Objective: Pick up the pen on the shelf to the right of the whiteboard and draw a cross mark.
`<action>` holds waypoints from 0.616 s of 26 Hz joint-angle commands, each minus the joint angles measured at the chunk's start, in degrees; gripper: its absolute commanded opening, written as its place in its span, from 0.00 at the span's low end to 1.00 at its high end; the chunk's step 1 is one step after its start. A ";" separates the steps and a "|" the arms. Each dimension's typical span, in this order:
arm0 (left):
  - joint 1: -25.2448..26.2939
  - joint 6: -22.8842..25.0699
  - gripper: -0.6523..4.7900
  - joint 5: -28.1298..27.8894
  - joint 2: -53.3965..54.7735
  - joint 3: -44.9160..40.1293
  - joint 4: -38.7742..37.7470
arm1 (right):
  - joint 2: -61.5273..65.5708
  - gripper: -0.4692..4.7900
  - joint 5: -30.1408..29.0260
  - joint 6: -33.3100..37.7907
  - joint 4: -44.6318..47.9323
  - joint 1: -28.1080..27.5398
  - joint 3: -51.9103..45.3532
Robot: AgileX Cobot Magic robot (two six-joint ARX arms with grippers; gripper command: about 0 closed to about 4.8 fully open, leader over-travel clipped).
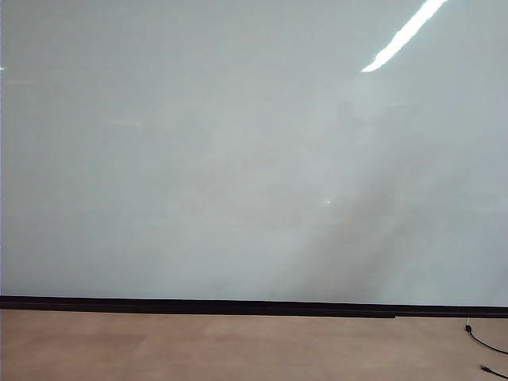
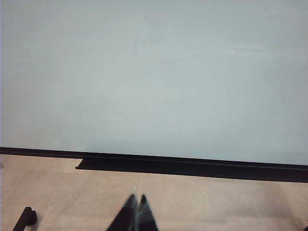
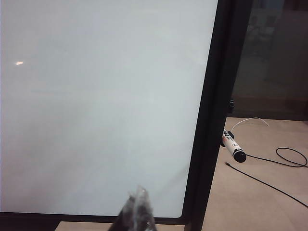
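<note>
Exterior view: the large glossy pale grey whiteboard [image 1: 238, 159] fills the frame, unmarked, above tan floor [image 1: 198, 349]; left wrist view: the left gripper [image 2: 136, 198] hangs before it, tips pressed together; right wrist view: the right gripper [image 3: 139, 192] seems closed and empty, well apart from the short white black-tipped pen [image 3: 233, 146] just beside the board's black right frame.

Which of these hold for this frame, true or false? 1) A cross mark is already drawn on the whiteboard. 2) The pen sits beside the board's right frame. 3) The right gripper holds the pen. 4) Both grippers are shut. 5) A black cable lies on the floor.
1) False: the whiteboard is blank in all three views.
2) True: the pen sticks out beside the black frame at the board's right edge.
3) False: the right gripper is shut on nothing, well apart from the pen.
4) True: the left gripper also has its fingertips together.
5) True: a black cable runs across the floor.
</note>
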 commanded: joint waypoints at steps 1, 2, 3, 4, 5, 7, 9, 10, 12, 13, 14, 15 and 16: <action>0.00 0.24 0.11 0.22 0.02 0.15 0.26 | -0.02 0.08 -0.09 0.20 0.72 0.00 0.26; 0.00 0.26 0.11 0.22 0.02 0.15 0.26 | -0.02 0.08 -0.09 0.20 0.70 0.00 0.26; 0.00 0.24 0.11 0.22 0.02 0.15 0.26 | -0.02 0.08 -0.09 0.20 0.72 0.00 0.26; 0.00 0.24 0.11 0.22 0.02 0.15 0.26 | -0.02 0.08 -0.09 0.20 0.72 0.00 0.26; 0.00 0.26 0.11 0.22 0.02 0.15 0.26 | -0.02 0.08 -0.09 0.20 0.72 0.00 0.26; 0.00 0.26 0.11 0.22 0.02 0.15 0.26 | -0.02 0.08 -0.09 0.20 0.72 0.00 0.26; 0.00 0.24 0.11 0.22 0.02 0.15 0.26 | -0.02 0.08 -0.07 0.20 0.92 0.00 0.26; 0.00 0.24 0.11 0.22 0.02 0.15 0.26 | -0.02 0.08 -0.07 0.20 0.98 -0.02 0.26; 0.00 0.26 0.11 0.22 0.02 0.15 0.26 | -0.02 0.08 -0.09 0.20 1.60 0.00 0.26; 0.00 0.26 0.11 0.22 0.02 0.15 0.26 | -0.02 0.08 0.11 0.15 2.36 -0.02 0.26; 0.00 0.24 0.11 0.22 0.02 0.15 0.26 | -0.02 0.08 0.76 0.15 3.02 0.00 0.26; 0.00 0.24 0.11 0.22 0.02 0.15 0.26 | -0.02 0.08 2.43 0.15 3.67 0.00 0.26; 0.00 0.26 0.11 0.22 0.02 0.15 0.26 | -0.02 0.08 4.00 0.15 3.98 0.00 0.26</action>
